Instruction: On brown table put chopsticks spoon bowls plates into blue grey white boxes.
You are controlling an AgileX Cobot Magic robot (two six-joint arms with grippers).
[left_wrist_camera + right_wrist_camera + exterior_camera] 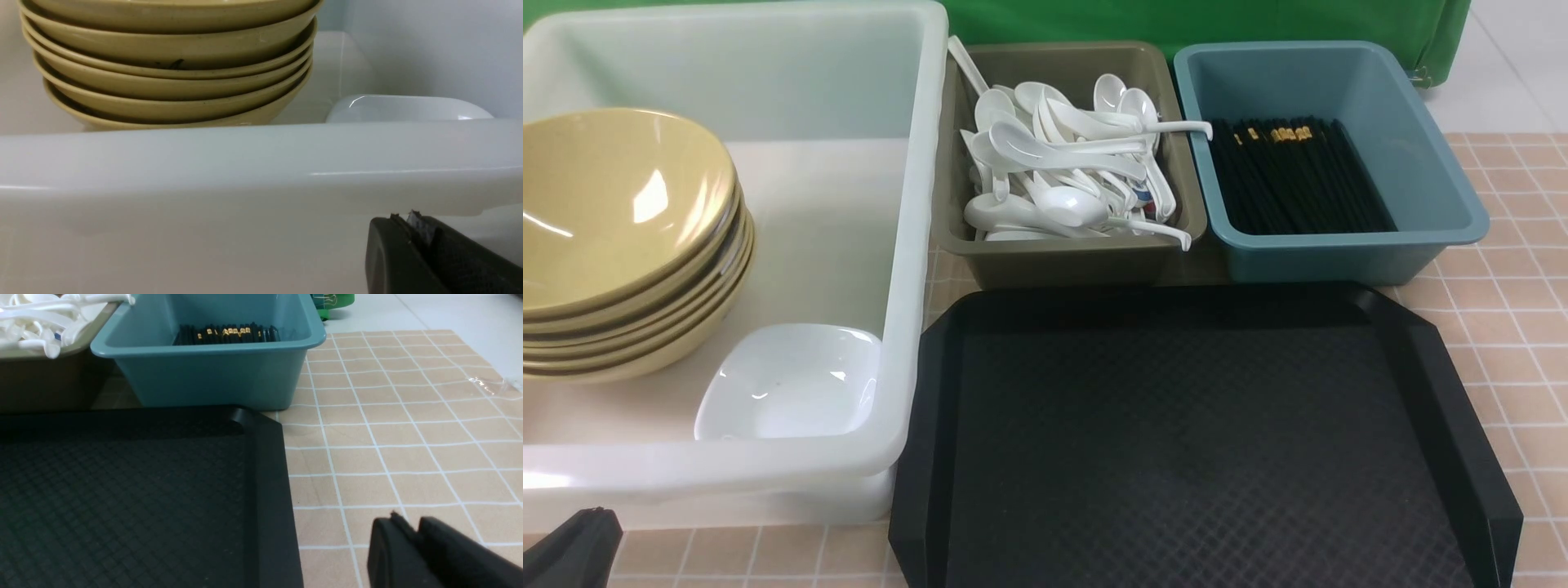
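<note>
A stack of several yellow bowls point(621, 212) and a white plate point(792, 384) sit inside the white box point(915, 245). White spoons point(1054, 163) are piled in the grey box point(1062, 265). Black chopsticks point(1298, 180) lie in the blue box point(1421, 163). My left gripper point(404, 218) is shut and empty, low outside the white box's near wall point(204, 163), and shows as a dark tip point(580, 539) at the front left. My right gripper point(406, 522) hovers over the brown table point(408, 437) beside the tray, its jaws slightly open on nothing.
A flat black tray point(1176, 449) with nothing on it lies in front of the grey and blue boxes. Its right rim point(269, 490) runs close to the right gripper. Green cloth hangs behind the boxes.
</note>
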